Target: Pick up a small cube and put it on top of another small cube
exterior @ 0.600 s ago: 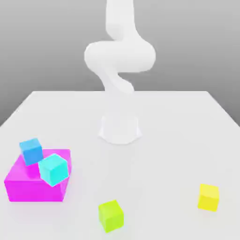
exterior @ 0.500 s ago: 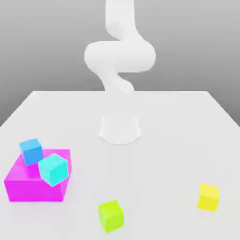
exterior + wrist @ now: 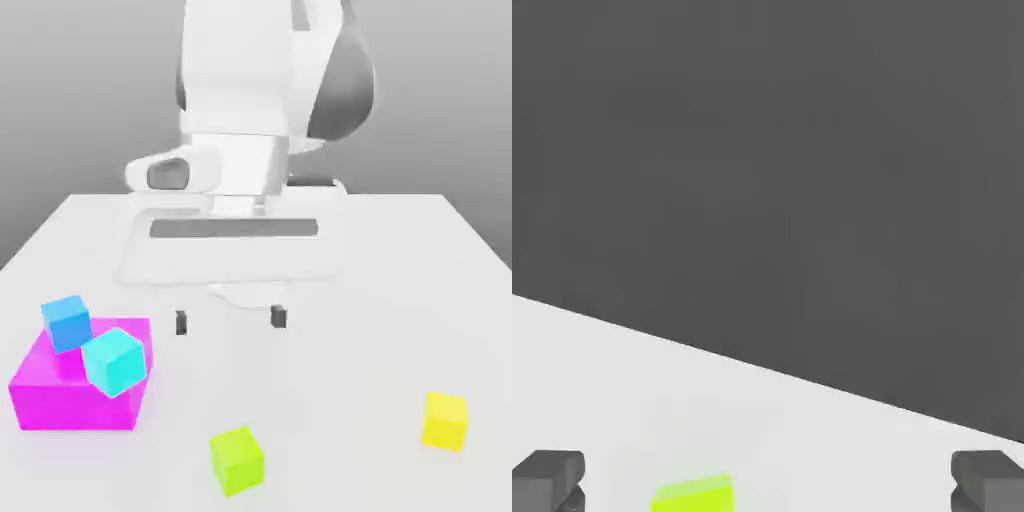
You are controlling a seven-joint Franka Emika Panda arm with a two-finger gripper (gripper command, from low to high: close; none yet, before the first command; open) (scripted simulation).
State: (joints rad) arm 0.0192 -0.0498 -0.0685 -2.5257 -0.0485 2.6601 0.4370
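Note:
The lime-green small cube (image 3: 237, 460) rests on the white table (image 3: 380, 300) near the front edge, and it also appears as the lime-green cube (image 3: 692, 495) between the fingertips in the hand view. The light cyan cube (image 3: 114, 361) sits tilted on the magenta block (image 3: 70, 395). My gripper (image 3: 229, 321) hangs open above the table, well behind and above the lime-green cube, with nothing between its dark fingertips (image 3: 181, 323).
A darker sky-blue cube (image 3: 67, 322) sits on the far corner of the magenta block. A pure yellow cube (image 3: 445, 420) lies at the exterior view's right front. The table's front edge runs close in front of the lime-green cube.
The hand has swung forward into the exterior view, hiding the arm's base. None of the cubes has moved.

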